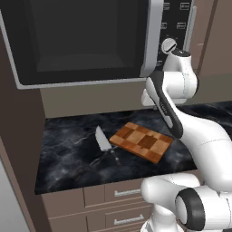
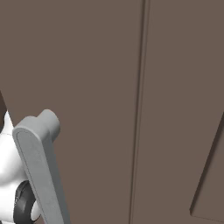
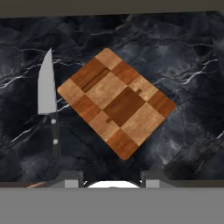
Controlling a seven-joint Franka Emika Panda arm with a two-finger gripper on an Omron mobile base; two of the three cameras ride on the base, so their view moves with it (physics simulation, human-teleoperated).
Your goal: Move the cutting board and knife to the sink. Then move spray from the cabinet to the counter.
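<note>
Gripper: two dark fingertips (image 3: 112,177) rise at the bottom of the hand view, set partly apart with nothing between them, poised above the counter and touching neither board nor knife.
Arm: the white Franka arm (image 1: 181,122) rises from the lower right of the left base view and bends over the counter's right side.
Drawers: brown drawer fronts with silver handles (image 1: 122,206) sit below the counter's front edge.
Counter: black marble-look countertop (image 1: 68,154) with thin white veins, carrying both task items.
Knife: the chef's knife (image 1: 105,145) lies flat on the counter just left of the board, apart from it, silver blade pointing toward the wall, dark handle toward the front edge.
Cutting board: the checkered wooden cutting board (image 1: 141,142) lies flat on the counter, turned at an angle to the counter's edge, near the middle of the hand view.
Microwave: a dark-doored microwave (image 1: 81,41) with a silver frame and a round knob hangs above the counter.
Right base view: brown cabinet panels (image 2: 109,87) close to the camera, with a grey bar handle (image 2: 39,162) at lower left.
</note>
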